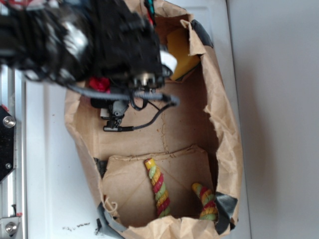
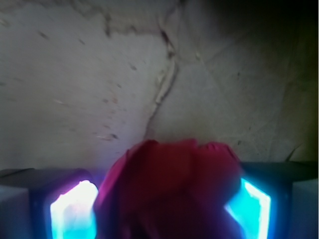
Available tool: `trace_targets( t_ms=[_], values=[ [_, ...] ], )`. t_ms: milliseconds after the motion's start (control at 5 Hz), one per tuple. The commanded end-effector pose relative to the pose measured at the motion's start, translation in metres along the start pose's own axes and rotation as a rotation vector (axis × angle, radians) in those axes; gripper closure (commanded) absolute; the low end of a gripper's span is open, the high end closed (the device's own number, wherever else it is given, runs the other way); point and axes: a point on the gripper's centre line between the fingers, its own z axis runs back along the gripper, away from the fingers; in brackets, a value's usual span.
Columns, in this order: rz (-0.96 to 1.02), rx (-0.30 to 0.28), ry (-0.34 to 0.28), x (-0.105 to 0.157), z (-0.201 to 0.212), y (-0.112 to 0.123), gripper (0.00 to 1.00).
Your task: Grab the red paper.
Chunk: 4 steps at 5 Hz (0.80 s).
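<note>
The red paper is a dark red crumpled wad that fills the gap between my two glowing fingertips in the wrist view. It touches both pads. My gripper is closed on it, above the creased brown paper floor. In the exterior view the red paper shows as a small bright red patch under the blurred black arm, at the left inside of the brown bag. The gripper itself is mostly hidden there by the arm and a grey cable.
A torn brown paper bag lines the work area, with raised crumpled walls. A yellow sponge sits at the back. Two striped red-yellow-green rope pieces lie near the front. A metal rail runs along the left.
</note>
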Motion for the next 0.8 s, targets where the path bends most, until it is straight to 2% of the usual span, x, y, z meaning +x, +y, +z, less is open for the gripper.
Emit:
trace_targets(
  t_ms=[0,200,600],
  values=[
    [0.001,0.015,-0.004,0.006,-0.008,-0.001,0.37],
    [0.01,0.017,-0.025,0.004,-0.002,0.001,1.0],
    [0.048,-0.047,-0.073,-0.008,0.045,0.014,1.0]
  ],
)
